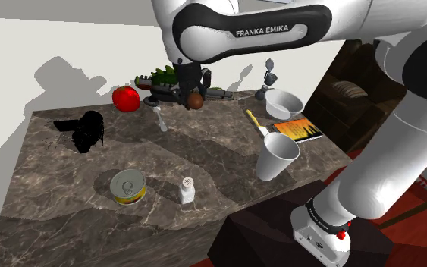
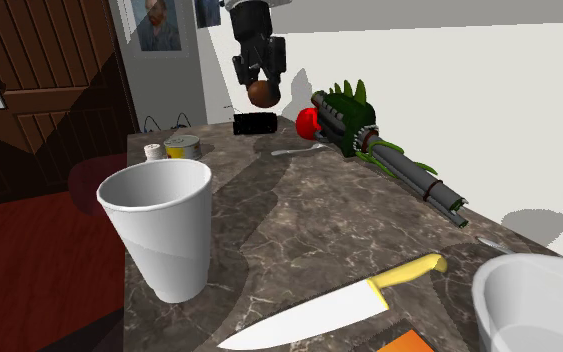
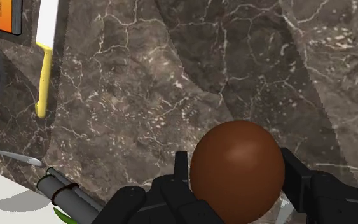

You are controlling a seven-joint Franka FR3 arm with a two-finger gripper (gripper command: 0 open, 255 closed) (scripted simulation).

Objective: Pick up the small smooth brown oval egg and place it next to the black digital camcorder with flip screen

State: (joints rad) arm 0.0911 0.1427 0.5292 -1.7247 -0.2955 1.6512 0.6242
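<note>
gripping brown egg (image 3: 236, 170) inside pincer (image 1: 196, 97), high above counter (image 1: 204, 159)

The table (image 1: 60, 220) is showing as dark polished stone, marble-like, with pale veins running all over it. The egg (image 3: 236, 170) is looking smooth and brown, catching a soft sheen on its top, while the gripper (image 2: 260, 80) clasping it is looking matt black. The white cup (image 2: 159, 235) is reading smooth and dull. The knife (image 2: 319, 315) is showing a plain pale blade and a smooth yellow handle. The red fruit (image 1: 126, 98) is gleaming slightly. At the second exterior view's far left, the door (image 2: 29, 80) is showing brown wooden planks.
</note>
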